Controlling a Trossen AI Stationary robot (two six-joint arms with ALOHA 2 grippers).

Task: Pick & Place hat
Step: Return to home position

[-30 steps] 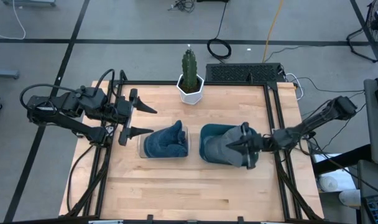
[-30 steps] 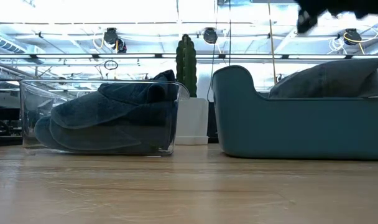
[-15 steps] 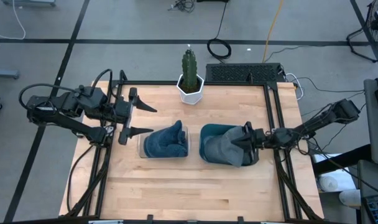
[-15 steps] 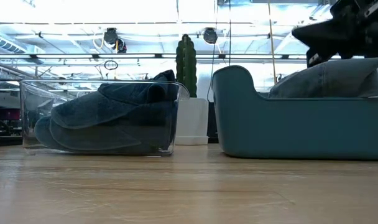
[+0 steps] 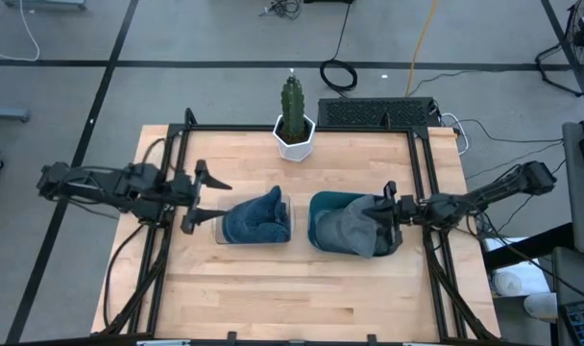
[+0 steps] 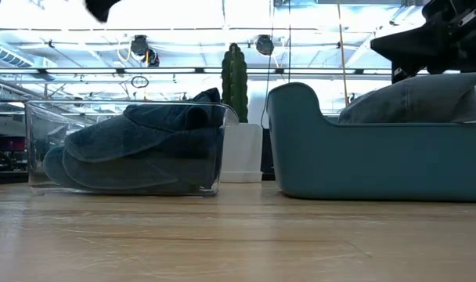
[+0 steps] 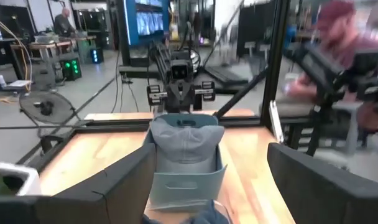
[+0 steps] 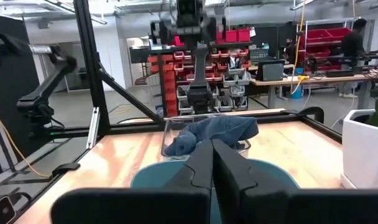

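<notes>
A grey hat lies in a teal bin on the table's right half, its crown above the rim in the low view. Blue denim hats fill a clear box left of the bin. My right gripper is shut and sits over the grey hat's right part; in its wrist view the fingers close on nothing. My left gripper is open, left of the clear box, and faces the bin across it. My right gripper hovers shut right above the right part of the grey hat. Its own body hides the spot, so I cannot tell whether the fingertips touch the cloth.
A cactus in a white pot stands at the far edge, between the two containers. A black frame runs around the table. Bare wood fills the near half. People and shelving show in the room beyond.
My right gripper has drawn back across the grey hat toward the table's right edge; the hat stays in the bin. My left gripper has moved lower, still open, beside the clear box.
</notes>
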